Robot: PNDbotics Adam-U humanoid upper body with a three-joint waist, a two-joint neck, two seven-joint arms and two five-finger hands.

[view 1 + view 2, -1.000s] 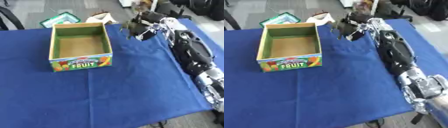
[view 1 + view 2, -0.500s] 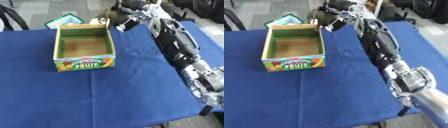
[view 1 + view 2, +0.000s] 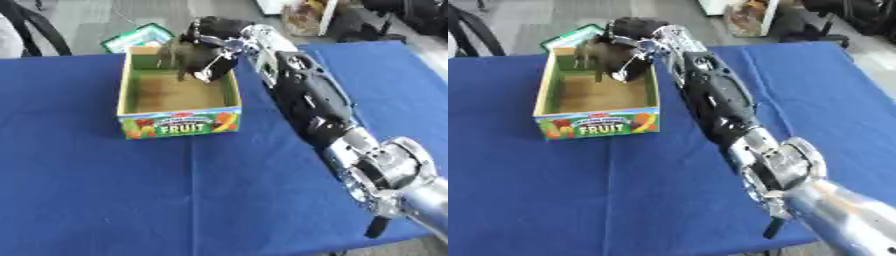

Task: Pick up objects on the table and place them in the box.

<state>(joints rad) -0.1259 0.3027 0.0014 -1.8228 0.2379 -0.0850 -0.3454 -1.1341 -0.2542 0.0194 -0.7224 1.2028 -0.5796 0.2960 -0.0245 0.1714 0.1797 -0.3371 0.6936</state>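
Over the box, right hand curled.

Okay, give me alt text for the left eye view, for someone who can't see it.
The robot's right hand reaches over the far end of an open cardboard fruit box on a blue tablecloth, its fingers curled round a dark object above the box's inside. The black and silver arm stretches in from the lower right.

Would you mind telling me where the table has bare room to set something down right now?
The blue table is bare left of and in front of the FRUIT box, and along the right side beyond the right arm. It is crowded over the box's far end, where the right hand holds a dark object.
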